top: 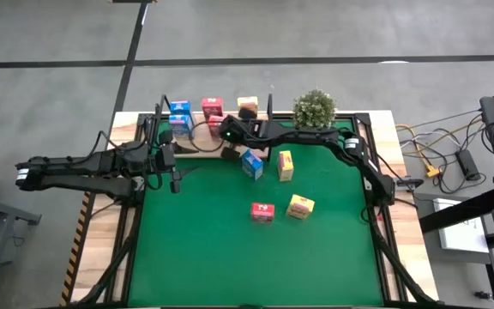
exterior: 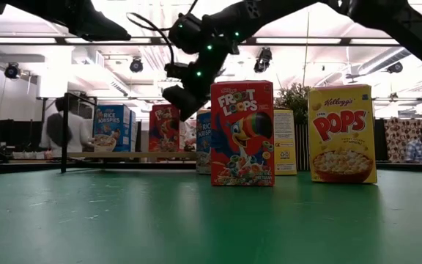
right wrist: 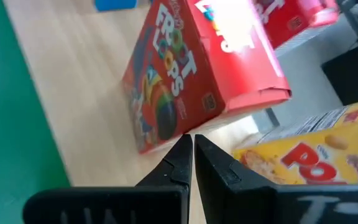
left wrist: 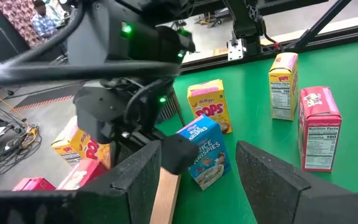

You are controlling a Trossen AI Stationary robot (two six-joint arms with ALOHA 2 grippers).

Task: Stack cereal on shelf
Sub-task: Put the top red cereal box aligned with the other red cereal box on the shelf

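Observation:
The wooden shelf (top: 197, 148) lies along the mat's far left. On it stand two blue boxes (top: 180, 117), two red boxes (top: 213, 107) and a yellow box (top: 247, 105). On the green mat stand a blue box (top: 251, 163), a yellow box (top: 286, 165), a red box (top: 262, 211) and another yellow box (top: 300, 206). My right gripper (right wrist: 191, 152) is shut and empty over the shelf, its tips by a red Froot Loops box (right wrist: 185, 68). My left gripper (left wrist: 197, 186) is open and empty at the shelf's near side, left of the blue box (left wrist: 204, 149). My right gripper's shut fingertips (right wrist: 182, 155) stand right beside a long edge of a red box (right wrist: 166, 140) on the shelf, coming from above at a slant. I cannot tell whether they touch it.
A potted green plant (top: 314, 108) stands at the mat's far edge, right of the shelf. The shelf's black end frames (exterior: 66, 132) rise at its ends. The mat's near half (top: 230, 257) holds nothing. A person (exterior: 420, 143) sits in the room beyond.

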